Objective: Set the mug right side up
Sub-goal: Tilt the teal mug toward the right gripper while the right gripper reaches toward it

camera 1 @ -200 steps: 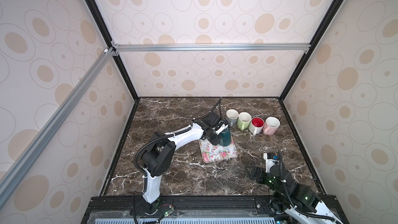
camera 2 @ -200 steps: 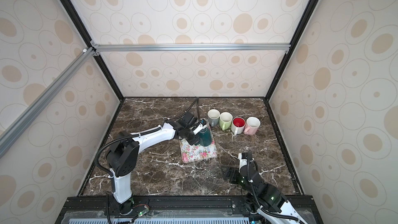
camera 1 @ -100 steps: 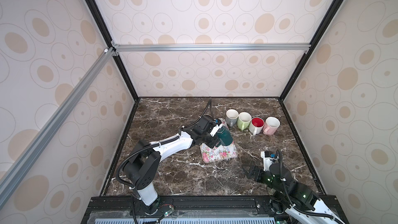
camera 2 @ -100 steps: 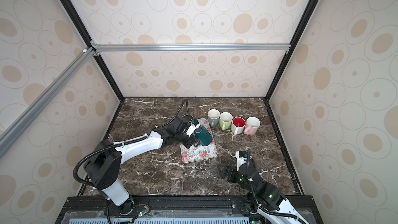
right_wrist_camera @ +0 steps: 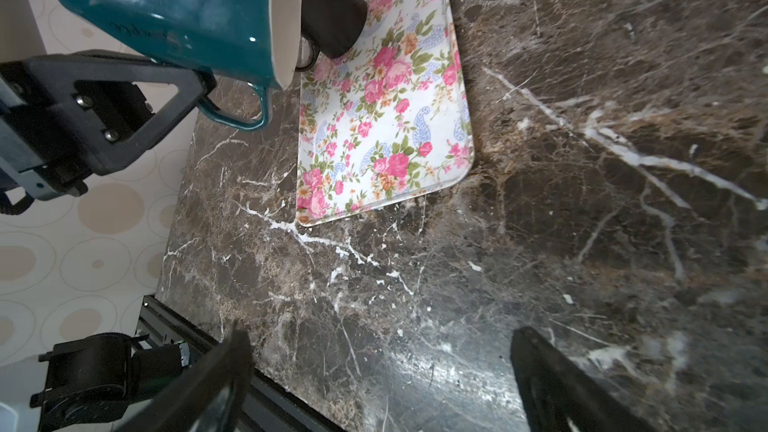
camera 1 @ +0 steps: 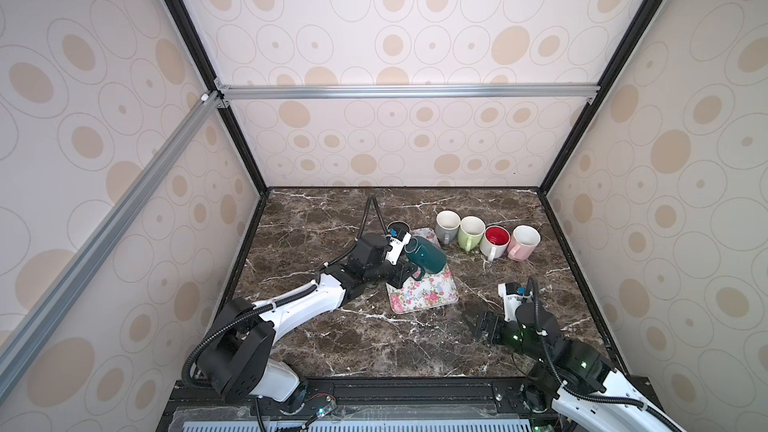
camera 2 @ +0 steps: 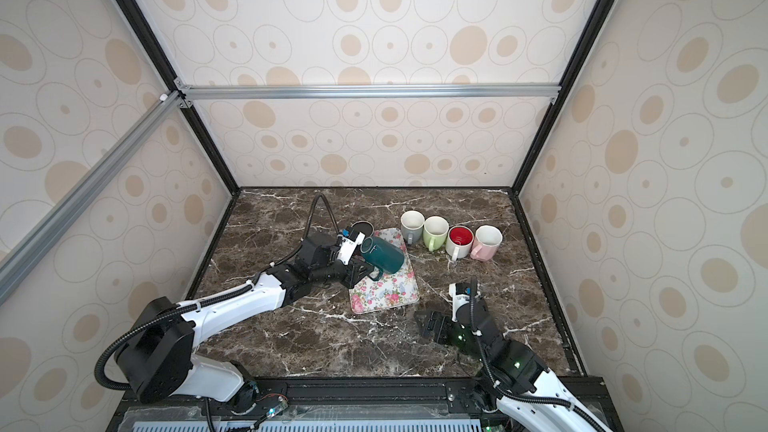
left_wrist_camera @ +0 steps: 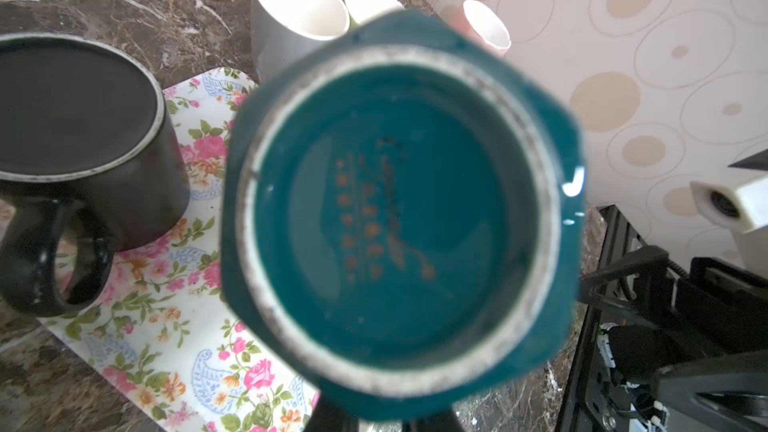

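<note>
A teal mug hangs tipped on its side just above the floral tray. My left gripper is shut on its handle. The mug's base faces the left wrist camera and fills that view. Its white-lined mouth points to the right, as the right wrist view shows on the mug. My right gripper stands open and empty over bare marble near the front right, apart from the mug.
A black mug stands upside down at the tray's back end. Behind the tray on the right, grey, green, red and pink mugs stand upright in a row. Walls close three sides.
The left arm has drawn back towards the left and lifted the teal mug, tipping it from standing on the tray onto its side. The right gripper's jaws have widened slightly.
</note>
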Robot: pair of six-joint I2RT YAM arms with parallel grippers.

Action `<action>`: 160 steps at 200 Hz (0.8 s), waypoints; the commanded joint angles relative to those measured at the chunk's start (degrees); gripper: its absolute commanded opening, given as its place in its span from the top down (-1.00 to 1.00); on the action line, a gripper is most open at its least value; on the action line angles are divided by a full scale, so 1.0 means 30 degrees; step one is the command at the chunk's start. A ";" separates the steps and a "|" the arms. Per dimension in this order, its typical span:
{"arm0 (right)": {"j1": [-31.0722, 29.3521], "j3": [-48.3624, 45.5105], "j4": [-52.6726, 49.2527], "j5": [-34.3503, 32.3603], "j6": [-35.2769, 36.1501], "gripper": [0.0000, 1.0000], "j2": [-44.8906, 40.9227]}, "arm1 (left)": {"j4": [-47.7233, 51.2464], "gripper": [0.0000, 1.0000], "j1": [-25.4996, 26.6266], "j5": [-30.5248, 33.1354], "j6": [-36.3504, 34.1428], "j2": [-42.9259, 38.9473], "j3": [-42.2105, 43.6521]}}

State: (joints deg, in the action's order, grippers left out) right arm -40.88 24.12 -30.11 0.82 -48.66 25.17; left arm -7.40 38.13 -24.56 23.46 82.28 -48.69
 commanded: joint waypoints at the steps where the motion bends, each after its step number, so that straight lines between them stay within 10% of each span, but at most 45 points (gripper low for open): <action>1: -0.0134 0.1015 0.1701 0.1296 0.0133 -1.00 0.1932 | -0.3518 1.00 -0.0370 -0.1452 0.1264 -0.0859 0.0355; 160: -0.0500 0.1723 1.0326 0.2584 -0.1771 -0.91 0.7621 | -0.8118 1.00 -0.1579 -0.3934 0.5170 -0.4826 0.4628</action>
State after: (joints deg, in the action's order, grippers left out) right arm -41.41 27.75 -3.90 9.17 -52.69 47.29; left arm -22.00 33.87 -33.34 36.16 71.00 -33.78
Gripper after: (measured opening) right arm 0.958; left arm 0.167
